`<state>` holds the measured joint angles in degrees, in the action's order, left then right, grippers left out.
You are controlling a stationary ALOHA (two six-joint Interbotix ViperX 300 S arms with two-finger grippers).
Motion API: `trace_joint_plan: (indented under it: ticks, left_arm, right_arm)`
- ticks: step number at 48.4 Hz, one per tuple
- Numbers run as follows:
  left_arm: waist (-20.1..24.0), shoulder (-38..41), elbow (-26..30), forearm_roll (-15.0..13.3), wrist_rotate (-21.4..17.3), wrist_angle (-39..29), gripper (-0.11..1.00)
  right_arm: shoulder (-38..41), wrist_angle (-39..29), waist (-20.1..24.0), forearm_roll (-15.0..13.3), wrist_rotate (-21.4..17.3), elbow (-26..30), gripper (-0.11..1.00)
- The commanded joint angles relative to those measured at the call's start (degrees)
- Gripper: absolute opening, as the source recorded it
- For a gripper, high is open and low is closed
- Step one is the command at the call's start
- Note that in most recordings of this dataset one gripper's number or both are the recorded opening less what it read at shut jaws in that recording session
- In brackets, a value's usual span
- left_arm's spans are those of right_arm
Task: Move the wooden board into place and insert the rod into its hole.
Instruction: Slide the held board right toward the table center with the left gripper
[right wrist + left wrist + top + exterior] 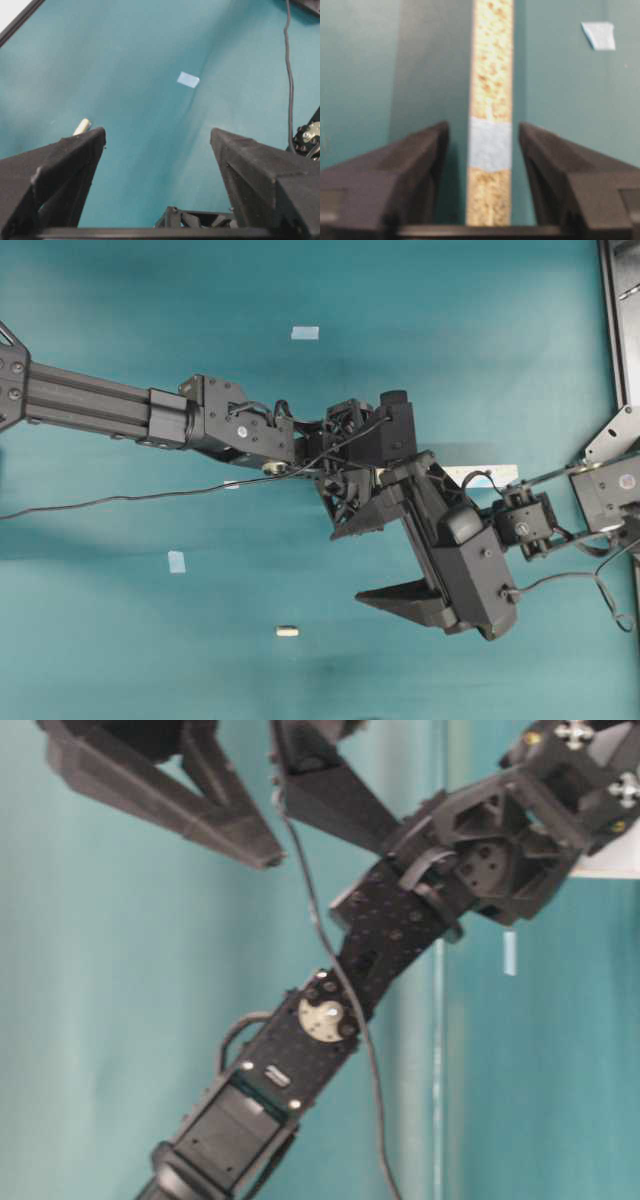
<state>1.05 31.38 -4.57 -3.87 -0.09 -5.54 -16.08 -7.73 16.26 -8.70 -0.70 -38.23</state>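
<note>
Left wrist view, tabletop: my left gripper [485,145] straddles the wooden board [491,75], which stands on its narrow side with the speckled chipboard edge and a blue tape patch [490,144] facing up; both jaws stand just clear of the board's faces, so I read the hold as released, not clamped. My right gripper [157,145] hangs spread wide with nothing between the jaws, above open table on the near side of the board. The rod [287,631] lies alone on the mat, well apart from the board on the near side in the overhead view, and shows beside the left jaw tip in the right wrist view. No hole is visible from any angle. The risk, as I judge it, is the board itself: let go on so thin an edge, it could topple if a jaw brushes it on the way out, and a fallen or skewed board would leave the hole badly placed for the rod. The rod, small and round, may also roll from a clumsy pinch. The surface is a plain teal mat [120,640] dotted with pale-blue tape squares [304,333]; a dark frame edges the table on the right.
</note>
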Motion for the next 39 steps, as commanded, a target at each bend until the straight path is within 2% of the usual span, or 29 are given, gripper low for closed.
trace_joint_plan:
  ticks: [1,12,26,33,39]
  left_arm:
    - [-0.3,-1.5,1.4,0.1,0.4,0.4,0.5]
    - [-0.4,-4.6,-1.0,0.1,0.4,0.2,0.49]
    - [-0.4,-11.1,-10.1,0.1,0.4,0.6,0.49]
    - [-0.5,-12.3,-13.4,0.1,0.4,2.5,0.49]
    - [-1.1,-11.9,-15.0,0.1,0.4,6.9,0.49]
  right_arm:
    - [-1.3,0.4,-0.1,0.0,-0.1,0.4,0.99]
    - [-1.4,0.3,-0.1,0.1,-0.1,0.4,0.99]
    - [-1.6,0.2,0.0,0.0,-0.1,0.4,0.99]
    - [-1.6,0.1,-0.1,0.0,-0.1,0.4,0.99]
    - [-1.6,-0.4,-0.1,0.1,-0.1,0.4,0.99]
